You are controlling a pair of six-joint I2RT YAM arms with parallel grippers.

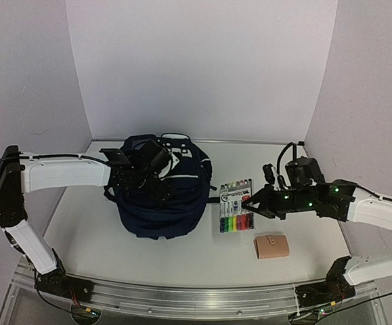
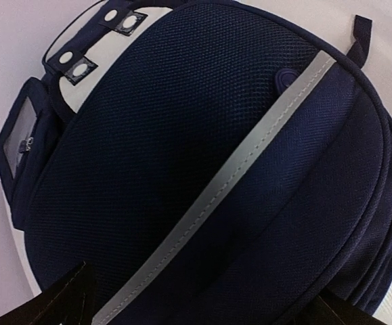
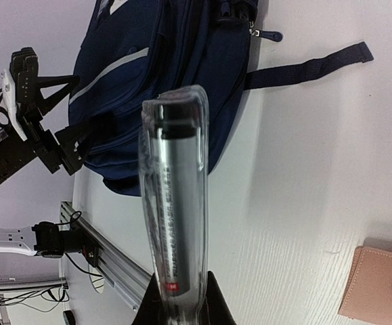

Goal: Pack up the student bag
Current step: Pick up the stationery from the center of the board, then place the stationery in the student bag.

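Note:
The student bag (image 1: 163, 211), navy with grey stripes, lies on the table left of centre. It fills the left wrist view (image 2: 182, 169) and shows in the right wrist view (image 3: 148, 68). My left gripper (image 1: 156, 181) hovers open just over the bag's top, one fingertip (image 2: 63, 301) at each side of a grey stripe, holding nothing. My right gripper (image 1: 251, 204) is shut on a clear pack of coloured markers (image 1: 235, 206). That pack is seen edge-on in the right wrist view (image 3: 175, 196), clamped between the fingers (image 3: 148, 313) and tilted up off the table.
A pink snap wallet (image 1: 271, 246) lies on the table near the right arm, and also shows in the right wrist view (image 3: 378, 284). A dark bag strap (image 3: 311, 66) trails on the table toward the markers. The metal rail (image 1: 182, 298) runs along the near edge.

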